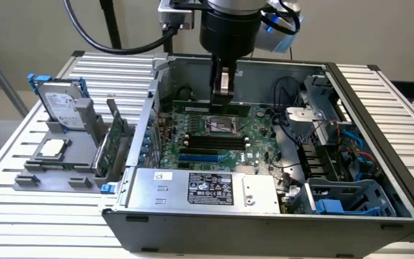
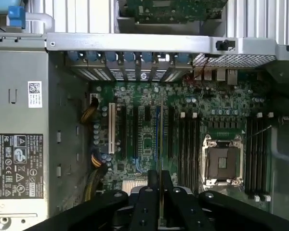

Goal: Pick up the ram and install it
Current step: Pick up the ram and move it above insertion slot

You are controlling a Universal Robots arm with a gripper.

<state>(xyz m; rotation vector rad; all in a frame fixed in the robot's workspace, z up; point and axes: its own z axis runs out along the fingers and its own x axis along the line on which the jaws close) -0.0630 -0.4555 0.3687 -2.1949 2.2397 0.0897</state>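
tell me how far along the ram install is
Pick-up looks done: the pincer is shut on the ram, which the wrist view shows edge-on in its grip. In hand: the ram hangs level inside the open computer case, over the motherboard and next to the empty CPU socket. Left: seating it. The black memory slots look empty.

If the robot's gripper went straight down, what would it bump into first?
Probably the green motherboard, close to the CPU socket. The gripper points straight down and seems to grip the ram, so the ram's lower edge would touch first. Exact spot is unclear; depth is hard to judge.
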